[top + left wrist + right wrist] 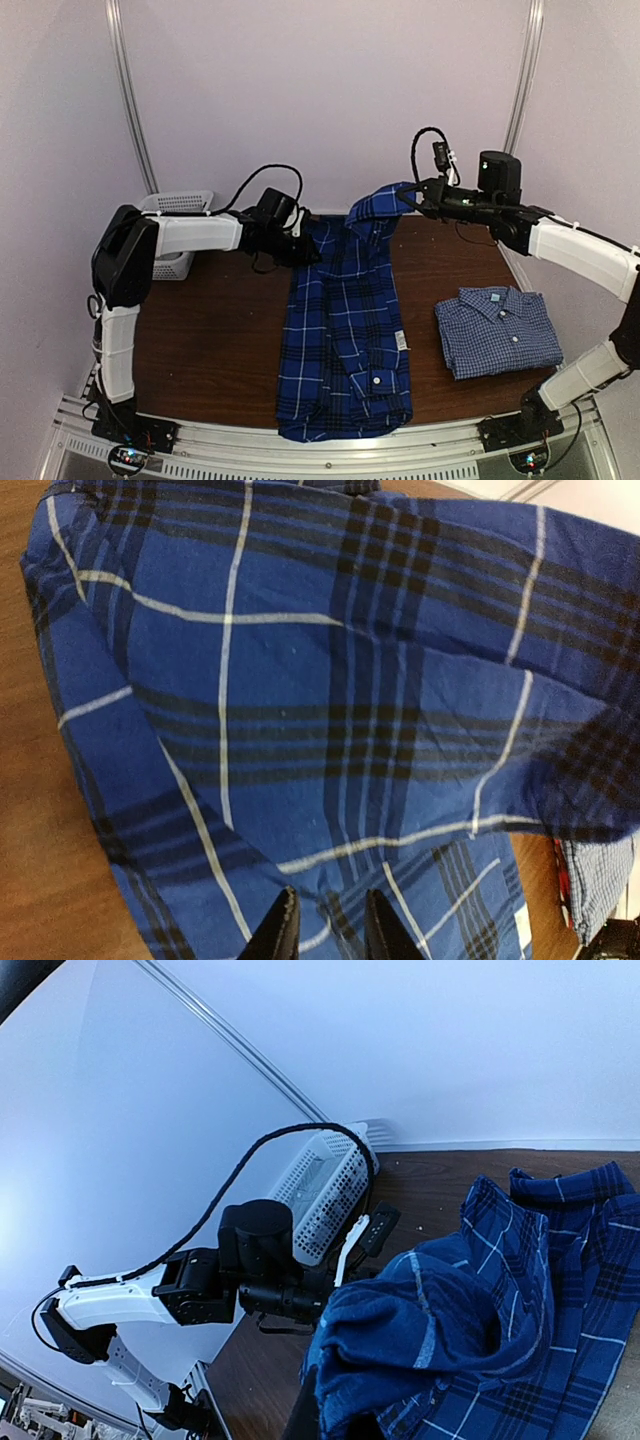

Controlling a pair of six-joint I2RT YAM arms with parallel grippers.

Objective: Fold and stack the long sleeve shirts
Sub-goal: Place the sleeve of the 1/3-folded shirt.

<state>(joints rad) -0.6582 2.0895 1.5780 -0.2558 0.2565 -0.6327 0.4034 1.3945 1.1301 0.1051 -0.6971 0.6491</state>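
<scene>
The dark blue plaid shirt (pixel 345 330) lies folded into a long strip down the middle of the table. My left gripper (pixel 303 247) is at its far left edge. In the left wrist view the gripper (pixel 330 932) is partly open just over the plaid cloth (pixel 330 680). My right gripper (pixel 408 196) holds the shirt's far right corner lifted above the table. In the right wrist view the plaid cloth (pixel 480 1310) drapes over the gripper (pixel 335 1422) and hides most of it. The paler small-check shirt (pixel 497 330) lies folded at the right.
A white mesh basket (pixel 177 215) stands at the far left, behind my left arm; it also shows in the right wrist view (pixel 325 1190). The brown table (pixel 220 330) ends at a metal rail (pixel 320 445) at the near edge. White walls close in the back and sides.
</scene>
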